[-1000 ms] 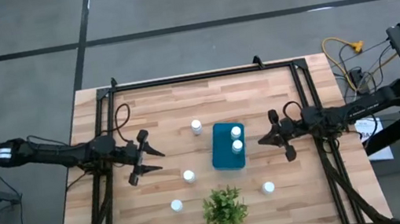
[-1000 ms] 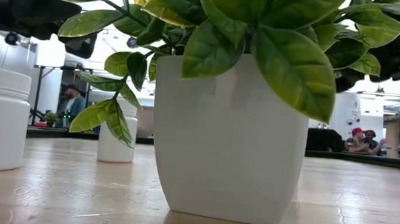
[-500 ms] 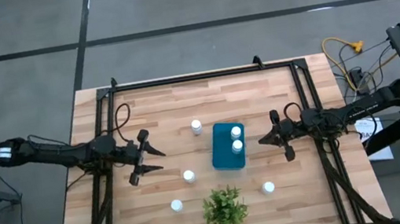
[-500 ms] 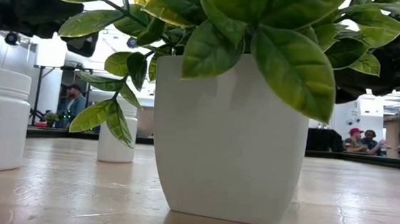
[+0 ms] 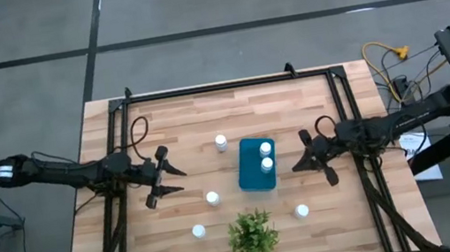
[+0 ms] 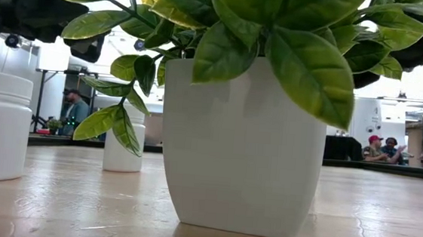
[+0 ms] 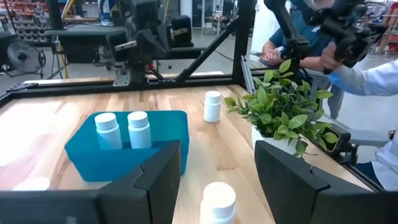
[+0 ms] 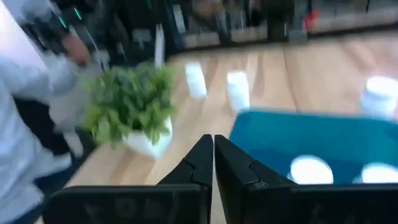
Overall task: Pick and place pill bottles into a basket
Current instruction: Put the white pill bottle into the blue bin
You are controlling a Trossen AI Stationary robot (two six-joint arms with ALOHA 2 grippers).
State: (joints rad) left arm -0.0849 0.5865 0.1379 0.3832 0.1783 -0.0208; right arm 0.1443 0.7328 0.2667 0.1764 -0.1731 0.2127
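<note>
Over the pale plank table, the left gripper hovers with dark fingers spread, empty. Four smooth white cylindrical pill bottles stand loose on the wood around the rounded teal basket, which holds two more. The right gripper, fingers pressed together, hangs beside it.

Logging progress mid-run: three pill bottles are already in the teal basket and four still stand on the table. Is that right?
Not quite. The high view shows two pill bottles in the teal basket, not three. Four still stand on the table.
</note>
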